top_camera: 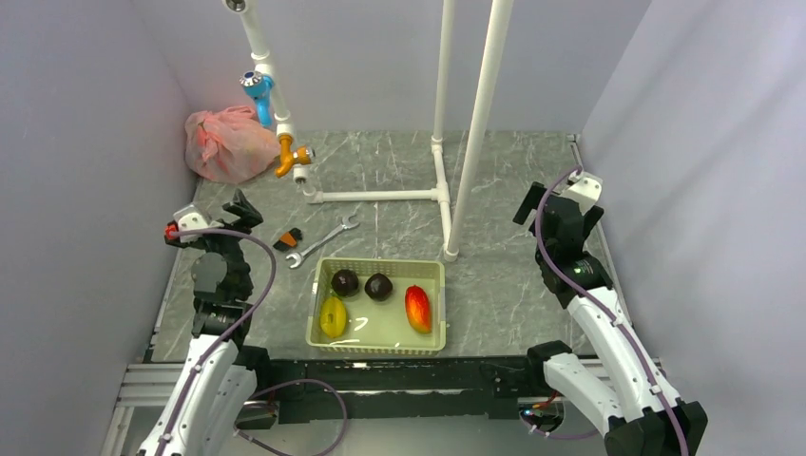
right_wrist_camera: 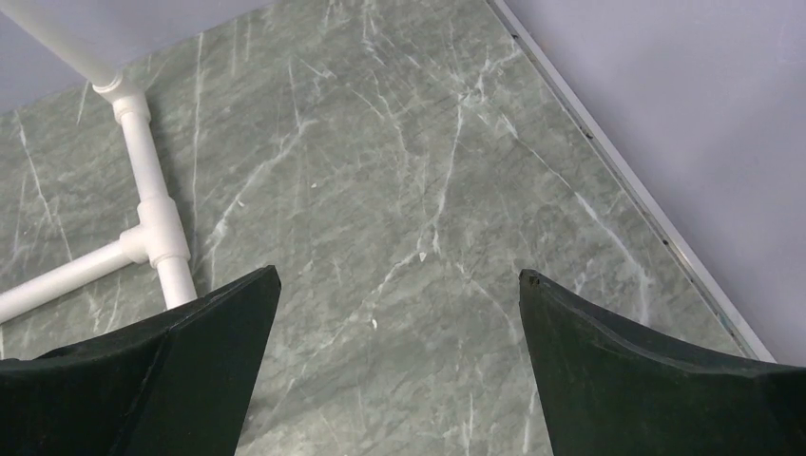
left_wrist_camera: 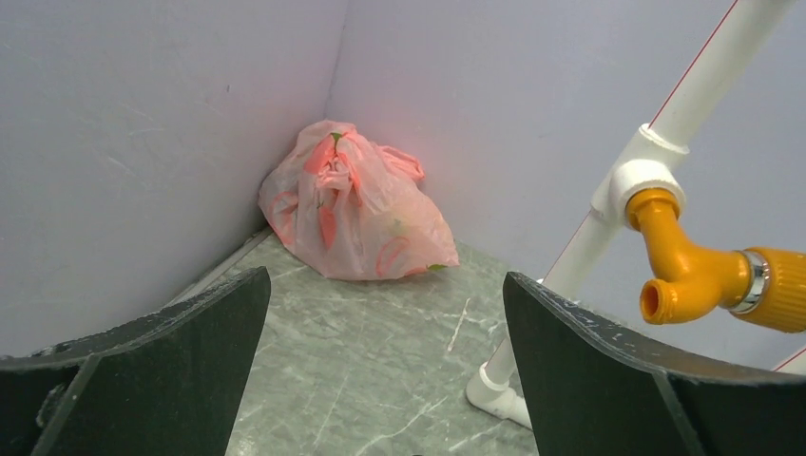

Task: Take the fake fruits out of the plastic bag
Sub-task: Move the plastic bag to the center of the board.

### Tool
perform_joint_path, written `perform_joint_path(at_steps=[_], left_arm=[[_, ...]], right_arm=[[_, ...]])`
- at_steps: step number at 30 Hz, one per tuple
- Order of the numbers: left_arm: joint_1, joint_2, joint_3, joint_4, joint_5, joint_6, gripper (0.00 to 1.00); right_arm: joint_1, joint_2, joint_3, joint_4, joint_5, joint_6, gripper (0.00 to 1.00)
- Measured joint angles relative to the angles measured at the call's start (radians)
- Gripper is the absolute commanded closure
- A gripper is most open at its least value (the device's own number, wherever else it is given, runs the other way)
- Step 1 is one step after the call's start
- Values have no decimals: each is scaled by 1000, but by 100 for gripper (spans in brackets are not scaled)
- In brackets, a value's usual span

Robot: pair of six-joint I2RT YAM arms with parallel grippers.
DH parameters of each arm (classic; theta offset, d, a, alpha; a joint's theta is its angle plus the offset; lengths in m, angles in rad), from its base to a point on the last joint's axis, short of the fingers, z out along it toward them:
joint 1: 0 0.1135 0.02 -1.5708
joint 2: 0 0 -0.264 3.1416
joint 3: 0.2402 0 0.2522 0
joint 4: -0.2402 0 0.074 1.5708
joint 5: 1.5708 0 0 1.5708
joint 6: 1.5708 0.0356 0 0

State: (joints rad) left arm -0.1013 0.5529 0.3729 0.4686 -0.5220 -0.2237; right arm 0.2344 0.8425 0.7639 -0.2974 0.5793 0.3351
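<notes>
Pink plastic bag [left_wrist_camera: 356, 204]: knotted, far corner.
Left gripper [left_wrist_camera: 385, 275]: spread, empty, aimed to reach the bag.
Right gripper [right_wrist_camera: 399, 274]: spread, empty, idle.

bright, even, soft light; faint shadows, all views sharp.

LAYOUT, as I see it | plastic bag [left_wrist_camera: 356, 204] on the counter [left_wrist_camera: 380, 380], in its far corner, straight ahead of my left hand [left_wrist_camera: 385, 285], well apart | tap [left_wrist_camera: 694, 271] on the pipe frame [left_wrist_camera: 656, 142], ahead-right of it | wrench [top_camera: 323, 242] just right of it | basket [top_camera: 380, 261] back-right, between both hands | frame's foot ahead-left of my right hand [right_wrist_camera: 399, 275]
</notes>
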Motion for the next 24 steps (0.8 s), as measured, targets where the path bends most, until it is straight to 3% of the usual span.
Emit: perform_joint_path(at_steps=[10, 24], left_arm=[[0, 49, 63, -87, 10, 20, 1], [2, 199, 185, -274, 64, 16, 1]], right_arm=[[0, 3, 14, -1, -23, 22, 0], [0, 3, -19, 21, -203, 63, 0]])
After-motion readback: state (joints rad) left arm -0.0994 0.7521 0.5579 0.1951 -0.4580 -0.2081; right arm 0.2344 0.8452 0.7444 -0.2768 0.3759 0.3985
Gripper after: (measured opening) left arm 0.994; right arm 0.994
